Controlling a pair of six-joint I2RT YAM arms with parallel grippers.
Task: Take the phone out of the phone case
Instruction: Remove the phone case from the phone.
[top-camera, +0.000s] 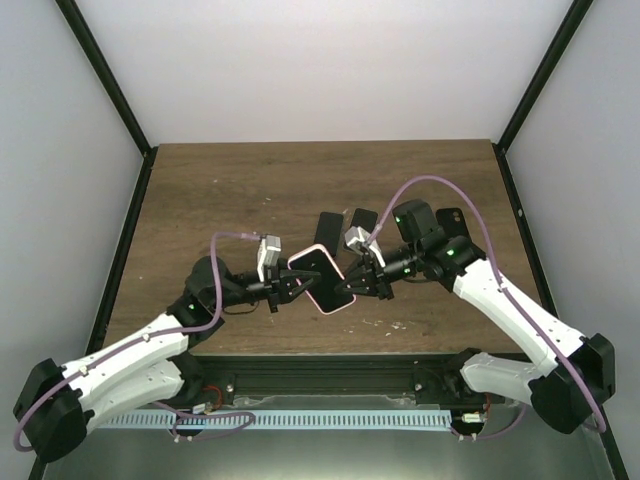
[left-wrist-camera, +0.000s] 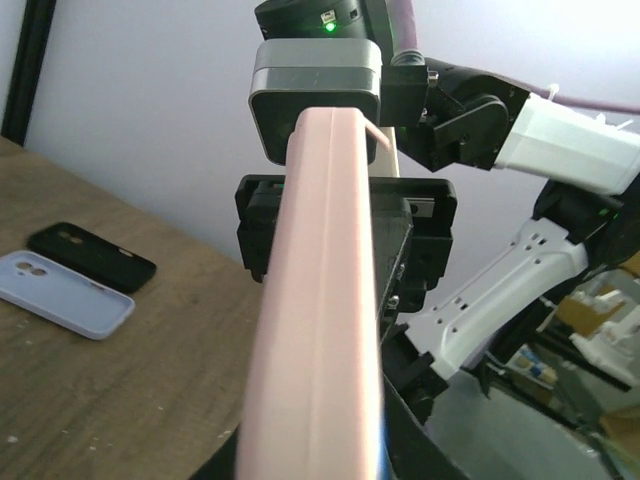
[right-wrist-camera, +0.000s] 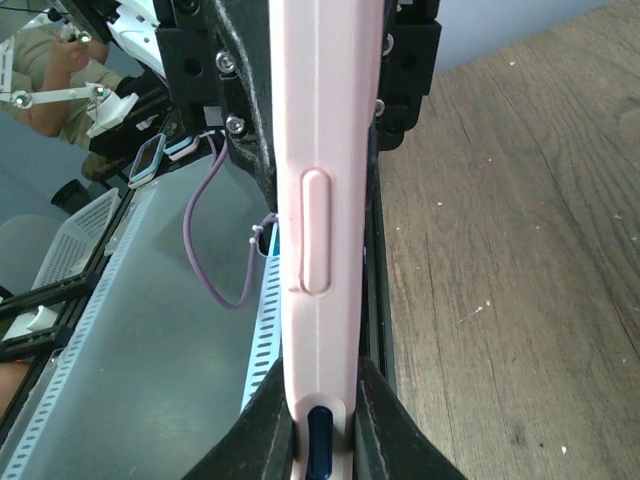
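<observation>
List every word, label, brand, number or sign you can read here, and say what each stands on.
No readable text in any view.
The pink phone case: plain, only a raised button, no lettering.
The black case and pale blue case: no print visible.
The cartons in the background: any markings too blurred to read.

Open wood on table (top-camera: 200, 200) far-left; spare cases (top-camera: 329, 226) block centre, just behind cased phone (top-camera: 322, 280).
</observation>
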